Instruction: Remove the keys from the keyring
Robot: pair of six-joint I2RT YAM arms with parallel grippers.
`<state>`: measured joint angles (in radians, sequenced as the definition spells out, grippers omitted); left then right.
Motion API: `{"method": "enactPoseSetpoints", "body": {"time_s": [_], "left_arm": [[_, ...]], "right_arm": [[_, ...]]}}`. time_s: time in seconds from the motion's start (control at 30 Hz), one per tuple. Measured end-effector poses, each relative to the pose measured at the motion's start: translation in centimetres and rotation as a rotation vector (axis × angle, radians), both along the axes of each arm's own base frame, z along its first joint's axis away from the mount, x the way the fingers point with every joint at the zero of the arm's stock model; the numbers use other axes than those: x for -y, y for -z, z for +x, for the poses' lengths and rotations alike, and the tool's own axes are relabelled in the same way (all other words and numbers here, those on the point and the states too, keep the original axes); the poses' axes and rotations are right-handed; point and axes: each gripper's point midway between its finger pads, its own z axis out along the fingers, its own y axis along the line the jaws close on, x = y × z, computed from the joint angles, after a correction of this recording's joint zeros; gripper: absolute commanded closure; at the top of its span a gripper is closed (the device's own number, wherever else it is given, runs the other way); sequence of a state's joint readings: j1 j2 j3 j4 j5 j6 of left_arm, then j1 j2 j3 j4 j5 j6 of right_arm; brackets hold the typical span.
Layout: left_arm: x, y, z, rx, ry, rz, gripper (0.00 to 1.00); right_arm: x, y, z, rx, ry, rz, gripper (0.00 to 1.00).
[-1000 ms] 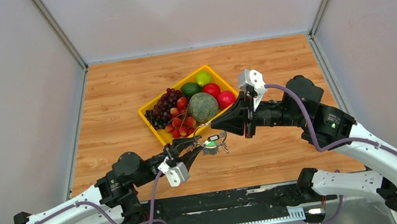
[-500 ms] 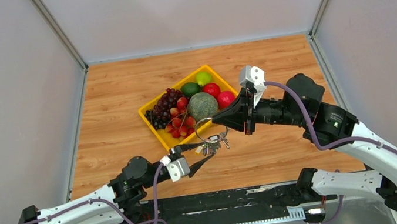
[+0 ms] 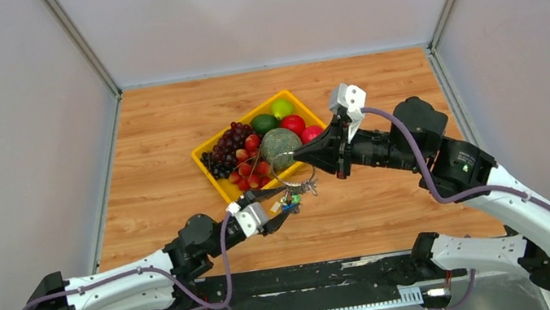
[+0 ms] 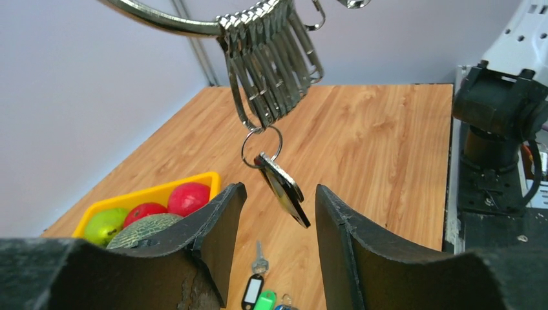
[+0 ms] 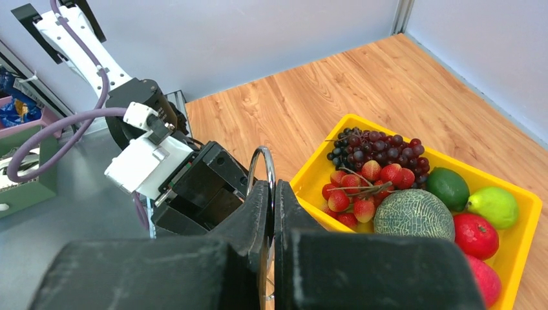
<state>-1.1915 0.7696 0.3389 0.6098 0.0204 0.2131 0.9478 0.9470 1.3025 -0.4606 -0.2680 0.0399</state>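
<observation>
Near the tray (image 3: 209, 179), right jaws clamp keyring (image 4: 161, 20), left jaws gape.

1. The keyring (image 4: 161, 21) sits in the right gripper (image 3: 298, 154), above the tabletop (image 3: 170, 138).
2. The keys (image 4: 271, 64) hang under it, just ahead of the left gripper (image 4: 278, 200).
3. Loose keys (image 4: 258, 298) lie on the tabletop below the left gripper.
4. The tray (image 3: 209, 175) lies beyond the left gripper.
</observation>
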Motion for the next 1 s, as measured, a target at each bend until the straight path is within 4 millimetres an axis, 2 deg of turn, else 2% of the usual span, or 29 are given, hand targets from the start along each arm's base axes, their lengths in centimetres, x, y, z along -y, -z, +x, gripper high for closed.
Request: {"method": "enactPoseSetpoints", "body": {"time_s": [0.5, 0.6, 0.73, 1.0], "left_arm": [[-1.0, -0.5, 1.1, -0.004, -0.079, -0.064, 0.63], [-1.2, -0.9, 1.1, 0.002, -0.079, -0.076, 0.82], [-1.5, -0.9, 1.2, 0.004, -0.095, -0.070, 0.96], [-1.2, -0.3, 1.3, -0.017, -0.094, 0.011, 1.00]], "right_arm": [[0.1, -0.7, 0.1, 0.011, 0.005, 0.001, 1.00], [0.1, -0.7, 0.1, 0.011, 0.006, 0.001, 1.00], [0.2, -0.6, 0.2, 0.011, 0.012, 0.000, 1.00], [0.7, 0.1, 0.8, 0.006, 0.058, -0.025, 1.00]]}}
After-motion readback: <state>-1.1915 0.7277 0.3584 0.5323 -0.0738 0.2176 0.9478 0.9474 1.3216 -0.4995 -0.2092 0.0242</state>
